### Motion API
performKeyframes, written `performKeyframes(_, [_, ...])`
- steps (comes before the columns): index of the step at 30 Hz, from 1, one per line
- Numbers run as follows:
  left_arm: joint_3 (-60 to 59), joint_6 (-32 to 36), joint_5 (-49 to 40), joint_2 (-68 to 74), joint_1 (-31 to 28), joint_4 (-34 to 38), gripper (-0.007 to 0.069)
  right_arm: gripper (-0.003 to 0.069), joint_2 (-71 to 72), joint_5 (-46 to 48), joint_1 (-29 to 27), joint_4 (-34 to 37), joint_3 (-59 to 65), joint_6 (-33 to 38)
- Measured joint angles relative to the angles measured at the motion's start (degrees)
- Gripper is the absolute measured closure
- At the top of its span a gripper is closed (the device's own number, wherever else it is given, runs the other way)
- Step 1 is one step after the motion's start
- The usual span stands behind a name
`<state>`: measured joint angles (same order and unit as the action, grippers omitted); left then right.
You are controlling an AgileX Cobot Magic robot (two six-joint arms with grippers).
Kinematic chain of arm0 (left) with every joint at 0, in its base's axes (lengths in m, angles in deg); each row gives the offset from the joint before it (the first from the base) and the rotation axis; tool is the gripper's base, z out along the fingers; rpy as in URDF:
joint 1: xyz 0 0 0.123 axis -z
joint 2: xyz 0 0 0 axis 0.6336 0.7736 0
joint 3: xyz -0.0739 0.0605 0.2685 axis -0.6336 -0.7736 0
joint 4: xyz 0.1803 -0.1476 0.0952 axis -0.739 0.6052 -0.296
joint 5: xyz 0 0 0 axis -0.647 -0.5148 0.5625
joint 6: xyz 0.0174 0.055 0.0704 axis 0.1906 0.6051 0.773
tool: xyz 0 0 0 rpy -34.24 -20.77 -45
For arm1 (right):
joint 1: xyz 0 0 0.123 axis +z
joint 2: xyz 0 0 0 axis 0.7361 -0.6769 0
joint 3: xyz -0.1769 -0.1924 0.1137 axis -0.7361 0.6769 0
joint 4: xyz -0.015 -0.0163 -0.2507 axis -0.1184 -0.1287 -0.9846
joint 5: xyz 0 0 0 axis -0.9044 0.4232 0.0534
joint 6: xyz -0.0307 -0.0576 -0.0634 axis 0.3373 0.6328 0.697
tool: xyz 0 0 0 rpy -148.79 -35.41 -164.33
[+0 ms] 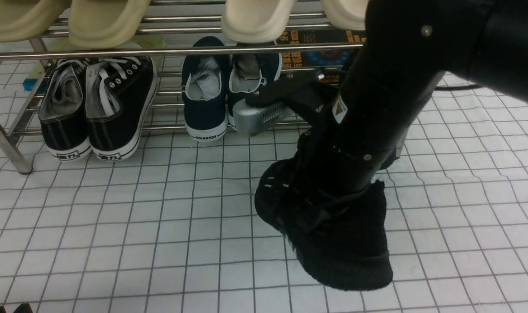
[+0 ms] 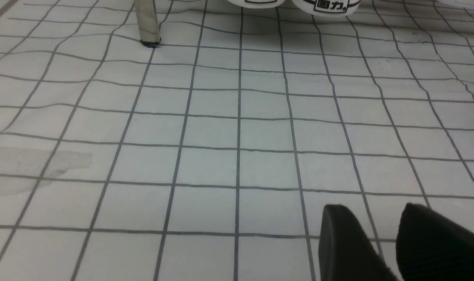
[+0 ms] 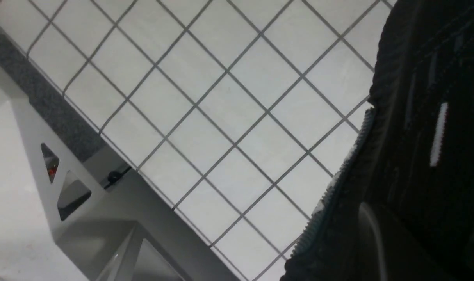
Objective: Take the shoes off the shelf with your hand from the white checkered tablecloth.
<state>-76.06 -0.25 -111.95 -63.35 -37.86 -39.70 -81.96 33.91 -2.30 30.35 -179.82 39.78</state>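
Black right gripper (image 1: 325, 174) clamped on all-black knit sneaker (image 1: 346, 243) over white checkered tablecloth (image 1: 159, 226); I see left gripper (image 2: 373, 212) slightly parted, empty.

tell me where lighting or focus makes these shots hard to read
Front view: the black shoe and the right arm above it merge into one dark mass; the shelf bars catch bright glare. Right wrist view: the shoe sits too close and underexposed, with only its white dashes showing. Left wrist view: evenly lit and fairly sharp, though the tablecloth grid lines look bowed.
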Motion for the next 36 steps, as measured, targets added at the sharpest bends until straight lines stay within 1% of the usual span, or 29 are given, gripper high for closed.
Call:
performKeyframes(3, [0.0, 0.0, 0.0, 0.0, 0.0, 0.0, 0.0384, 0.0648, -0.59, -3.51, 0.0, -1.83, 1.43, -2.25])
performKeyframes(4, [0.0, 0.0, 0.0, 0.0, 0.0, 0.0, 0.0384, 0.0648, -1.33, -6.22, 0.0, -3.95, 1.82, -3.77])
performKeyframes(6, [0.0, 0.0, 0.0, 0.0, 0.0, 0.0, 0.0384, 0.0648, -1.89, -7.76, -0.06, -5.13, 1.94, -4.73])
performKeyframes(8, [0.0, 0.0, 0.0, 0.0, 0.0, 0.0, 0.0384, 0.0645, -3.75, -11.36, -0.2, -7.65, 2.07, -6.22])
performKeyframes(15, [0.0, 0.0, 0.0, 0.0, 0.0, 0.0, 0.0386, 0.0634, -8.09, -13.63, -0.24, -8.75, 2.07, -7.76])
performKeyframes(17, [0.0, 0.0, 0.0, 0.0, 0.0, 0.0, 0.0384, 0.0602, -10.01, -13.68, -0.24, -8.68, 2.07, -9.11])
performKeyframes(18, [0.0, 0.0, 0.0, 0.0, 0.0, 0.0, 0.0384, 0.057, -10.72, -13.78, -0.24, -8.39, 2.07, -9.37])
performKeyframes(20, [0.0, 0.0, 0.0, 0.0, 0.0, 0.0, 0.0384, 0.048, -11.63, -13.95, -0.24, -7.07, 2.07, -9.43])
performKeyframes(21, [0.0, 0.0, 0.0, 0.0, 0.0, 0.0, 0.0384, 0.047, -11.7, -13.95, -0.24, -7.07, 2.07, -9.43])
performKeyframes(23, [0.0, 0.0, 0.0, 0.0, 0.0, 0.0, 0.0384, 0.0337, -11.85, -14.08, -0.24, -5.11, 2.07, -9.43])
performKeyframes(24, [0.0, 0.0, 0.0, 0.0, 0.0, 0.0, 0.0384, 0.03, -11.85, -13.99, -0.24, -4.61, 1.85, -9.3])
performKeyframes(25, [0.0, 0.0, 0.0, 0.0, 0.0, 0.0, 0.0384, 0.0292, -11.85, -13.99, -0.24, -4.48, 1.77, -9.3])
performKeyframes(26, [0.0, 0.0, 0.0, 0.0, 0.0, 0.0, 0.0384, 0.0242, -11.85, -13.24, -0.24, -4.27, 0.89, -8.43])
performKeyframes(27, [0.0, 0.0, 0.0, 0.0, 0.0, 0.0, 0.0384, 0.023, -11.85, -11.98, -0.24, -4.27, -0.39, -7.23])
performKeyframes(28, [0.0, 0.0, 0.0, 0.0, 0.0, 0.0, 0.0384, 0.0231, -11.85, -11.71, -0.34, -4.27, -0.92, -7.07])
performKeyframes(30, [0.0, 0.0, 0.0, 0.0, 0.0, 0.0, 0.0384, 0.0291, -11.39, -6.78, -1.18, -4.43, -5.15, -4.57])
performKeyframes(31, [0.0, 0.0, 0.0, 0.0, 0.0, 0.0, 0.0384, 0.03, -11.34, -6.36, -1.31, -4.43, -5.5, -4.43])
performKeyframes(32, [0.0, 0.0, 0.0, 0.0, 0.0, 0.0, 0.0384, 0.0407, -10.7, -3.51, -2.77, -5.12, -8.49, -3.87])
performKeyframes(33, [0.0, 0.0, 0.0, 0.0, 0.0, 0.0, 0.0384, 0.042, -10.6, -3.2, -2.77, -5.27, -8.49, -3.77])
performKeyframes(34, [0.0, 0.0, 0.0, 0.0, 0.0, 0.0, 0.0384, 0.0491, -10.06, -1.88, -3.8, -6.16, -9.78, -3.62])
performKeyframes(35, [0.0, 0.0, 0.0, 0.0, 0.0, 0.0, 0.0384, 0.0601, -8.8, -0.54, -5.96, -7.67, -11.1, -3.62])
performKeyframes(36, [0.0, 0.0, 0.0, 0.0, 0.0, 0.0, 0.0384, 0.0643, -8.2, -0.18, -7.06, -8.52, -11.34, -3.62])
